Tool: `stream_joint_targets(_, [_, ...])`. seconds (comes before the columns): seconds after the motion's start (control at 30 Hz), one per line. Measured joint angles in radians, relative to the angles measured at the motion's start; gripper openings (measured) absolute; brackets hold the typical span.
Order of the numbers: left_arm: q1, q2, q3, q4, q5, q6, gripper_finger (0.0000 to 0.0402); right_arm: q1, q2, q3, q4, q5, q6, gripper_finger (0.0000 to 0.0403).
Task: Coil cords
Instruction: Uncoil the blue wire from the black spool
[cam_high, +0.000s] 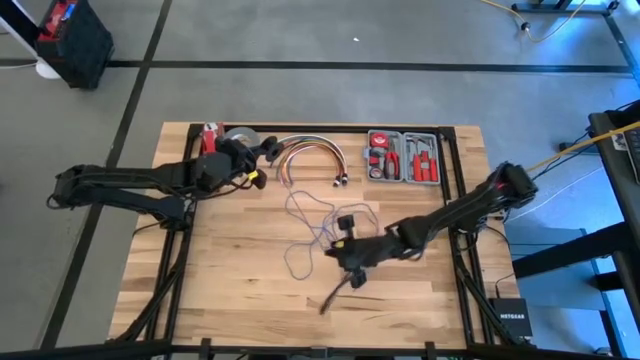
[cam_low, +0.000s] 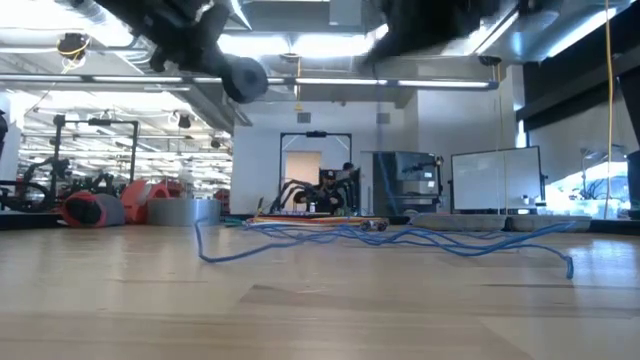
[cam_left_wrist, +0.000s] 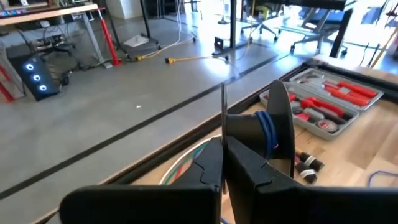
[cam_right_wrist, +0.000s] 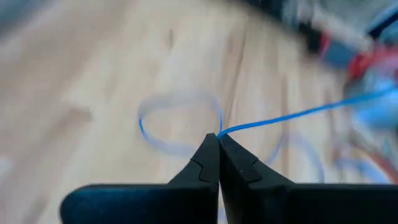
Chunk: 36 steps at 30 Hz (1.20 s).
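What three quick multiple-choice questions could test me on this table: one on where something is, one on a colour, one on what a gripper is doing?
1. Where is the tool case?
A. far right part of the table
B. near left corner
C. on the floor

2. What colour is the cord?
A. green
B. blue
C. yellow

3. The right gripper is:
A. wide open
B. shut on the cord
C. holding a screwdriver

Answers: 1 A, the high view shows it along the far edge, right of centre. 2 B, blue in the low view. 3 B, its fingers pinch the cord in the right wrist view.
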Motion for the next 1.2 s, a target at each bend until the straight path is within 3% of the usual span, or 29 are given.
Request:
stream_joint_targets(0.13, [-0.017, -0.001, -0.002, 0.01, -0.011, 0.019, 0.0001, -0.005, 0.064, -0.001, -0.115, 0.044, 0.092, 0.0001])
stream_joint_targets(0.23, [-0.026, 0.0, -0.002, 0.005, 0.0, 0.056, 0.0001, -0.002, 0.071, -0.001, -0.233, 0.138, 0.166, 0.0001])
stream_joint_targets(0.4, [-0.037, -0.001, -0.001, -0.076, 0.197, 0.134, 0.0001, -0.003, 0.046, 0.001, -0.475, 0.303, 0.319, 0.0001])
stream_joint_targets(0.5, [-0.038, 0.0, -0.001, -0.213, 0.335, 0.133, 0.0001, -0.003, 0.02, 0.003, -0.626, 0.436, 0.425, 0.0001])
stream_joint_targets(0.6, [-0.038, 0.004, -0.003, -0.334, 0.389, 0.103, 0.0001, -0.003, -0.022, 0.003, -0.756, 0.534, 0.539, 0.0001])
stream_joint_targets(0.8, [-0.034, 0.01, -0.047, -0.349, 0.357, 0.165, 0.0001, -0.003, -0.107, 0.003, -0.913, 0.664, 0.723, 0.0001])
stream_joint_targets(1.03, [0.024, 0.044, -0.05, -0.353, 0.276, 0.15, 0.0001, 0.01, -0.214, 0.003, -0.867, 0.734, 0.747, 0.0001])
stream_joint_targets(1.2, [0.113, 0.077, -0.05, -0.351, 0.247, 0.037, 0.0001, 0.027, -0.284, 0.003, -0.79, 0.742, 0.733, 0.0003])
